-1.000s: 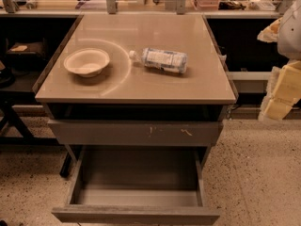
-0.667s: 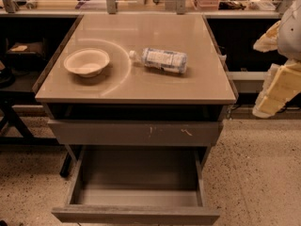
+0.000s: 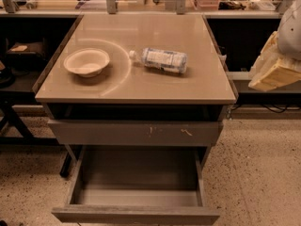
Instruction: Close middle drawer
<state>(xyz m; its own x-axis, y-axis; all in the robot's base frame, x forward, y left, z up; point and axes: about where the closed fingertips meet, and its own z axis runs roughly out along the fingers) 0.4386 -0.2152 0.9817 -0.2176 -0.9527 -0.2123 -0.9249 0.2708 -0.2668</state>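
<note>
- The wide, shallow grey metal middle drawer point(image 3: 136, 214) stands pulled out, its tray bare, below the taller scratched grey front point(image 3: 136, 133).
- The pale cream gripper point(image 3: 275, 74) hangs at the right edge beside the beige tabletop point(image 3: 197, 86), well apart from the drawer; I cannot tell its state.

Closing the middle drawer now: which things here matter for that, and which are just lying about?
For the job: middle drawer, pulled out at the bottom; gripper, at the right edge, apart from it.
Lying about: bowl and bottle on the tabletop; scratched drawer front above.
</note>
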